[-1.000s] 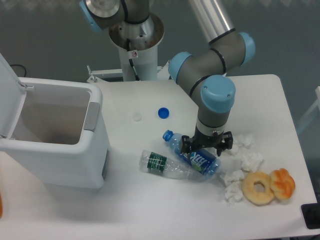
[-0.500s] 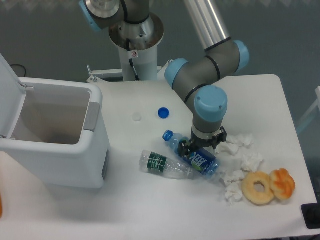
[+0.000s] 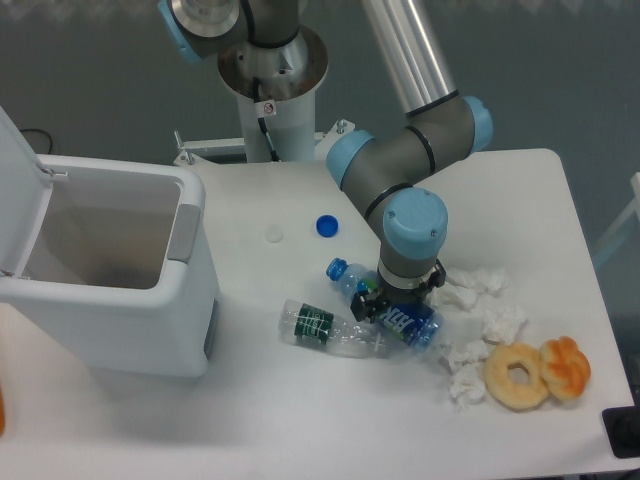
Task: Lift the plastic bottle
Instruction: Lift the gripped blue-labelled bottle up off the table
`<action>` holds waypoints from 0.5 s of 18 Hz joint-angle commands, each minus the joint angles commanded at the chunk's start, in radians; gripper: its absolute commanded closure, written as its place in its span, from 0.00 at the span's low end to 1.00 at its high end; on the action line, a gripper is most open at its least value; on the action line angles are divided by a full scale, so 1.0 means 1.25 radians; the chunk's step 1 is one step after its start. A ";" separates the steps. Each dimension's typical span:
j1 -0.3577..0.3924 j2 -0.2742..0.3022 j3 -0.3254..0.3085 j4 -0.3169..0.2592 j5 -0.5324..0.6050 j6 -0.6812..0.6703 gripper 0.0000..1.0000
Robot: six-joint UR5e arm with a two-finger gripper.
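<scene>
The plastic bottle (image 3: pixel 406 323), small and clear-blue with a blue cap and a bright blue label with white lettering, lies on its side on the white table (image 3: pixel 300 420), cap pointing up-left. My gripper (image 3: pixel 400 301) points straight down onto its middle. The dark fingers stand low on either side of the bottle's body with a gap between them, so it looks open. The wrist hides part of the bottle's middle.
A crushed clear bottle with a green label (image 3: pixel 324 328) lies touching the blue bottle's left side. A loose blue cap (image 3: pixel 326 226) and a white cap (image 3: pixel 273 234) lie behind. An open white bin (image 3: pixel 120 300) stands left. Crumpled tissues (image 3: pixel 498 320) and two doughnuts (image 3: pixel 518 376) lie right.
The arm has shifted left and lowered over the bottle. The fingers now sit lower and closer around its body. The bottle still lies in the same place.
</scene>
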 joint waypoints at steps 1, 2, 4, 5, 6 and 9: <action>-0.001 0.000 -0.001 0.000 0.000 0.000 0.00; -0.001 0.000 -0.001 0.000 0.000 0.000 0.00; -0.002 0.000 -0.001 0.000 0.000 0.000 0.03; -0.001 0.000 -0.001 0.000 -0.001 -0.001 0.14; -0.002 0.001 -0.001 0.000 -0.005 -0.005 0.23; -0.002 0.001 0.000 0.000 -0.009 -0.007 0.43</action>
